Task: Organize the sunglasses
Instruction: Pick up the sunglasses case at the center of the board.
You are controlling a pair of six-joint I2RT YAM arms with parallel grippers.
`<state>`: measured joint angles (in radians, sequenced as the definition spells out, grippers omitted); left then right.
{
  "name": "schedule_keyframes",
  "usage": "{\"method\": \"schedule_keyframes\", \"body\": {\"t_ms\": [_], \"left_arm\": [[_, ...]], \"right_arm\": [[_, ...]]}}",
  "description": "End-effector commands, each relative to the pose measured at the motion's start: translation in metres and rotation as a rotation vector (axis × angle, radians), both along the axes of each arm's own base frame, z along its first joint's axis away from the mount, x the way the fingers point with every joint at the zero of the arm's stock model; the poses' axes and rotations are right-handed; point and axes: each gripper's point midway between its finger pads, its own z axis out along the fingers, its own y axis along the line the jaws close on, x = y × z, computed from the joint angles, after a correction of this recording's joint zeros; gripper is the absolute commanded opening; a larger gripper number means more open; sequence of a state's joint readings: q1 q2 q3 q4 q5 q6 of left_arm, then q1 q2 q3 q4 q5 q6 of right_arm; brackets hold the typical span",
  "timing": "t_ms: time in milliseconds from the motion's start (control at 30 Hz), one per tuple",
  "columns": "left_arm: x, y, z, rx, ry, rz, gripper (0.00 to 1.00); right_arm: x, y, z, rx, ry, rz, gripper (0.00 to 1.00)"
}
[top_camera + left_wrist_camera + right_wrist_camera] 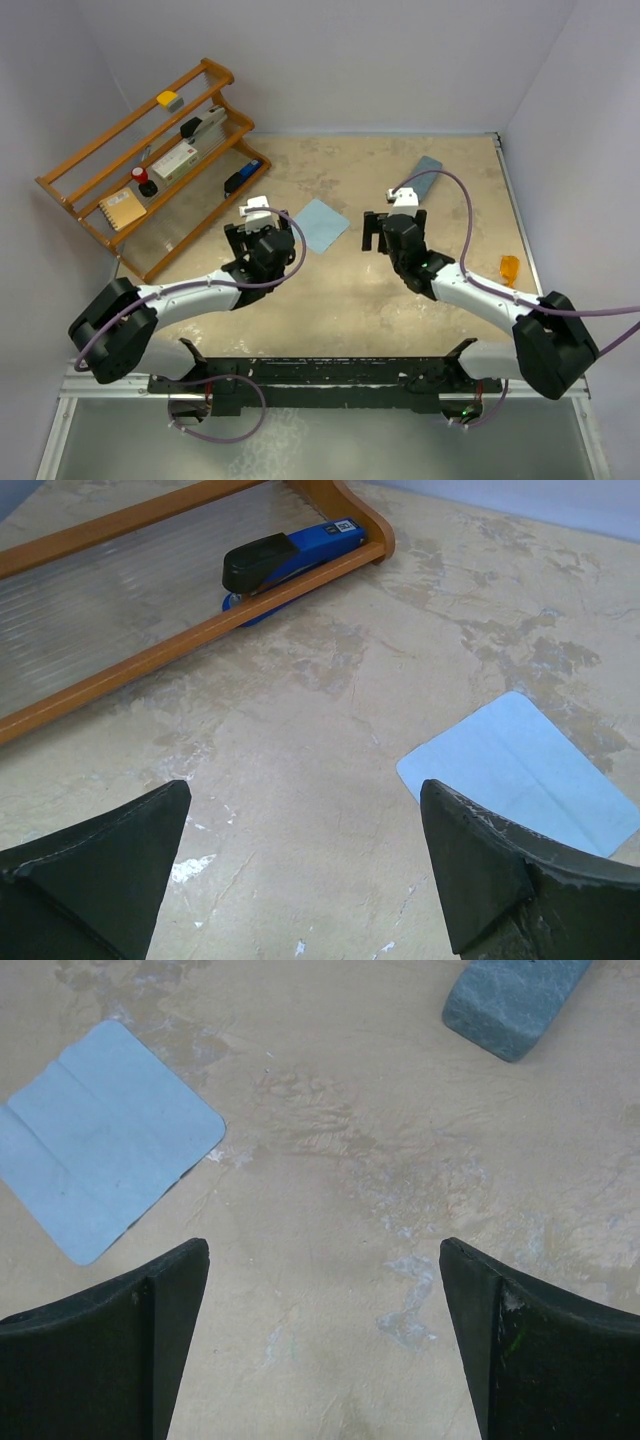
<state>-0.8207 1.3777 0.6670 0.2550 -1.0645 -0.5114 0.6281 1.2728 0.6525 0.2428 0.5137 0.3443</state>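
A small orange item (509,268) that looks like folded sunglasses lies near the right wall, in the top view only. A grey-blue case (425,172) lies at the back right and shows in the right wrist view (515,995). A light blue cloth (320,225) lies flat at the centre between the grippers; it shows in the left wrist view (525,775) and the right wrist view (100,1165). My left gripper (250,232) (305,820) is open and empty over bare table, left of the cloth. My right gripper (385,230) (325,1260) is open and empty, right of the cloth.
A wooden tiered rack (150,160) stands at the back left with a blue stapler (285,560), a notebook (122,208), a white box (180,160) and other small items. Grey walls close the back and sides.
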Motion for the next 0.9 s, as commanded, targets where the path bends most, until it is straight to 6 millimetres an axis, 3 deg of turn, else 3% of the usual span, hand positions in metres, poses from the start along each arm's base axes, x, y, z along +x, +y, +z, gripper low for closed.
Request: {"method": "schedule_keyframes", "body": {"t_ms": [0, 367, 533, 567, 667, 867], "left_arm": [[0.000, 0.002, 0.018, -0.049, -0.073, -0.005, 0.94], [-0.001, -0.004, 0.004, -0.053, -0.042, -0.044, 0.94], [-0.002, -0.001, 0.001, -0.043, -0.036, -0.031, 0.94], [-0.002, -0.002, -0.001, -0.049, -0.034, -0.037, 0.94], [-0.004, -0.004, -0.005, -0.067, -0.037, -0.060, 0.94], [-0.006, -0.002, -0.006, -0.092, -0.056, -0.070, 0.94]], "right_arm": [[0.012, -0.007, 0.019, -0.020, -0.015, -0.073, 0.99], [0.087, -0.030, 0.060, -0.070, -0.001, -0.275, 0.99], [0.127, -0.036, 0.052, -0.077, 0.063, -0.354, 0.99], [0.138, -0.037, 0.058, -0.072, 0.062, -0.375, 0.99], [0.159, -0.045, 0.046, -0.087, 0.113, -0.425, 0.99], [0.186, -0.062, 0.030, -0.040, 0.150, -0.462, 0.99]]}}
